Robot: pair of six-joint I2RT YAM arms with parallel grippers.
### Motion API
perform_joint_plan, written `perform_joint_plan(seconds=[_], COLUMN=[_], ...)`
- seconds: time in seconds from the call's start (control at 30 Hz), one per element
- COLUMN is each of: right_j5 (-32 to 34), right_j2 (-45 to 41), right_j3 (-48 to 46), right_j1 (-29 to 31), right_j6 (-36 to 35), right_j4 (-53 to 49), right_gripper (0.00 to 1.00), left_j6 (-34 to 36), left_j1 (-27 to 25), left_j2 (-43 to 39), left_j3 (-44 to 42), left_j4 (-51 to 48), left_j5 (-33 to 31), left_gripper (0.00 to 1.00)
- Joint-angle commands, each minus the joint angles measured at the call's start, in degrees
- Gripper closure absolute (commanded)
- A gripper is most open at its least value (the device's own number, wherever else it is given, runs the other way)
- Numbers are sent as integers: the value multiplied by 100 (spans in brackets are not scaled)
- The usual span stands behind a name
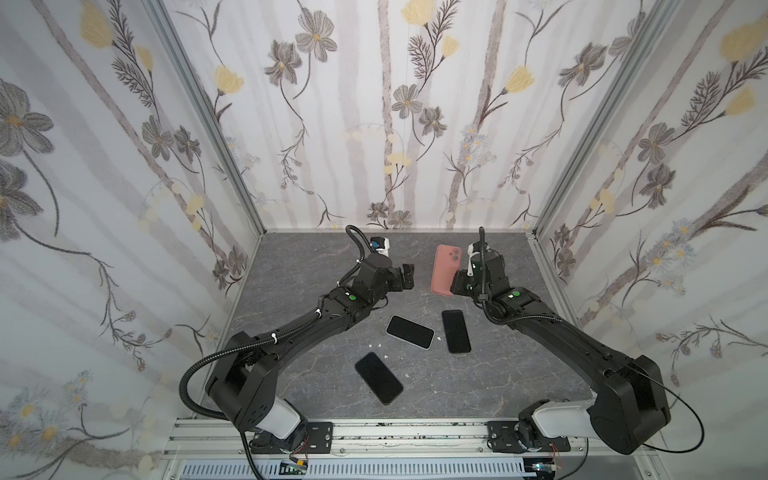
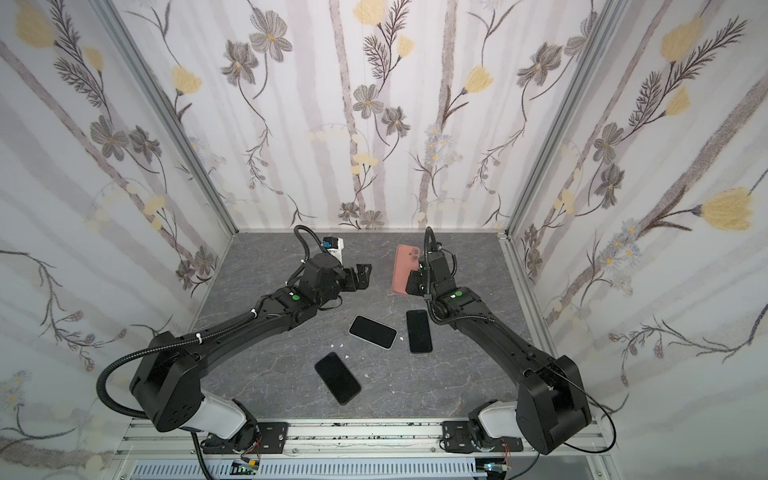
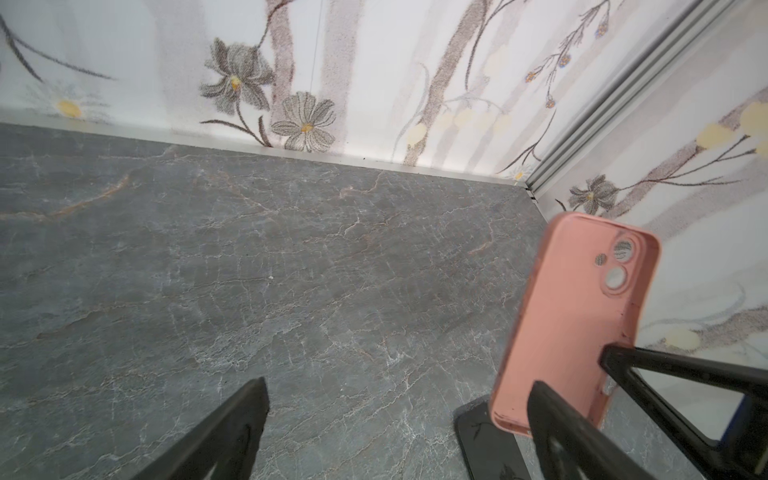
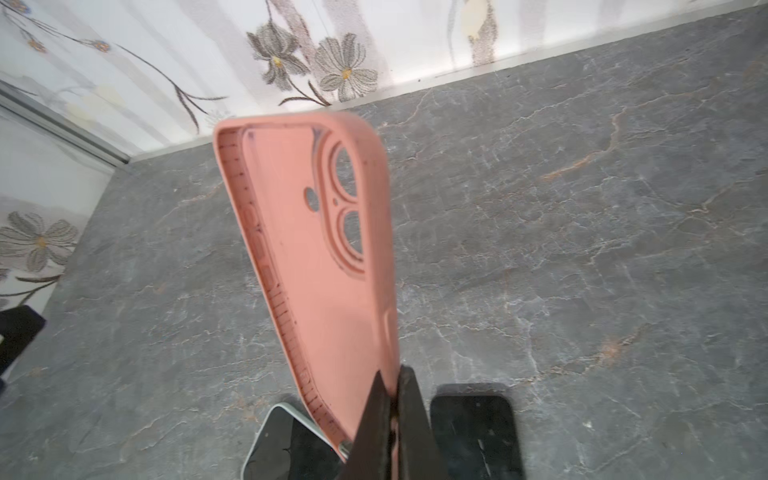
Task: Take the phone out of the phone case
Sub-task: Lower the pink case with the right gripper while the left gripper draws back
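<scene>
Grey marble tabletop, flowered walls. Near far edge, left gripper spread wide, empty. Three phones flat mid-tabletop. Empty pink phone case raised near far edge, clenched in right gripper: lower onto bare tabletop, clear of phones, then release.

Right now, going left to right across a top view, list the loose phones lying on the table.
Front black phone → white-edged phone → black phone beside the right arm.
</scene>
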Motion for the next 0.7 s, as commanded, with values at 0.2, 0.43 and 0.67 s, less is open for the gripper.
perform_joint_plan(seconds=[0.2,0.43,0.67], right_j5=[-1345,-1750,-1829], right_j2=[618,1554,2278], right_j3=[93,663,1161], right_j1=[-694,-1053,-1254], right_j6=[-724,-784,-1087], right_j4=[-27,-471,-762], right_gripper=[100,100,100], left_j6=[-403,-528,-653], left_j1=[404,357,-33], left_j2=[-25,73,804], left_j3=[-430,-830,-465], left_j4=[210,1224,1467], left_j5=[642,1591,1980], left_gripper=[0,0,0])
